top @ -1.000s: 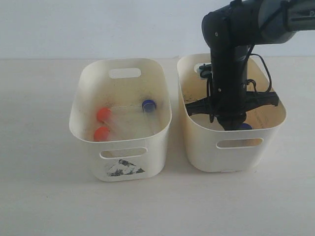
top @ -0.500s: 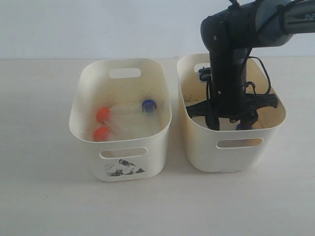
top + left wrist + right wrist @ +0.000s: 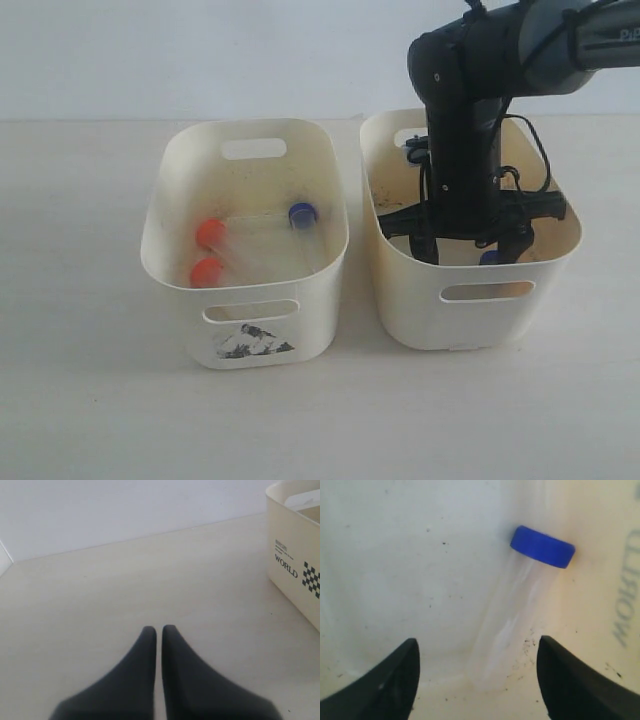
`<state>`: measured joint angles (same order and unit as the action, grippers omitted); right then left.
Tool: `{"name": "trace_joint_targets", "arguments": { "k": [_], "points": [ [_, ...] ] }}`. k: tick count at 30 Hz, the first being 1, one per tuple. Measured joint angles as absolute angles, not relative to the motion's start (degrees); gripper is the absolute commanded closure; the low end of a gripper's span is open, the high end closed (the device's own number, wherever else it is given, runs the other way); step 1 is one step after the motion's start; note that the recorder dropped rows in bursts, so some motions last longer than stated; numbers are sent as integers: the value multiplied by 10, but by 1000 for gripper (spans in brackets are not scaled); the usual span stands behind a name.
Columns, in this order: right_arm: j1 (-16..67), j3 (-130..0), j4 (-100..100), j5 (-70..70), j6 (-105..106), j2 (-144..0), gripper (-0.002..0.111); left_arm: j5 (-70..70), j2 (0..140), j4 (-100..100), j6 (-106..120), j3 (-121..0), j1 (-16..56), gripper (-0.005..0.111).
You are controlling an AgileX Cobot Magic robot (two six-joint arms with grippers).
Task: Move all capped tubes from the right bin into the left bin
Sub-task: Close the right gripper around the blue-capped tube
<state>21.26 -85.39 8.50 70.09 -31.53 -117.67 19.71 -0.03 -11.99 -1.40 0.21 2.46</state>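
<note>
The right bin [image 3: 410, 300] holds one capped tube with a blue cap [image 3: 491, 258]. My right gripper [image 3: 470, 250] reaches down into that bin and stands open. In the right wrist view the clear tube [image 3: 512, 610] lies on the bin floor with its blue cap [image 3: 542, 546] against the wall. My right gripper [image 3: 477, 641] is open around the tube's bottom end without touching it. The left bin [image 3: 190, 310], with its sticker, holds two orange-capped tubes [image 3: 210, 232] [image 3: 207, 270] and a blue-capped tube [image 3: 302, 213]. My left gripper [image 3: 159, 628] is shut and empty over the table.
A bin wall [image 3: 295, 575] printed with "WORLD" and a check pattern stands close beside the left gripper. The two bins stand side by side with a narrow gap. The right arm [image 3: 465, 120] and its cable fill much of the right bin. Light tabletop [image 3: 90, 380] surrounds the bins.
The right gripper's fingers have spread from shut to open inside the right bin. The tubes in the left bin have not moved.
</note>
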Motion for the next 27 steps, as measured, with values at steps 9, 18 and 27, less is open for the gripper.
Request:
{"name": "trace_joint_targets", "arguments": {
  "k": [9,18,27],
  "points": [
    [213,-854,88,701,-335,-1177,41,197,0,-120,-14,2,25,102],
    [213,-854,114,701,-362,-1177,9,197,0,-120,-14,2,25,102],
    [213,-854,115,700,-369,-1205,8,197,0,-120,-14,2,25,102]
  ]
}}
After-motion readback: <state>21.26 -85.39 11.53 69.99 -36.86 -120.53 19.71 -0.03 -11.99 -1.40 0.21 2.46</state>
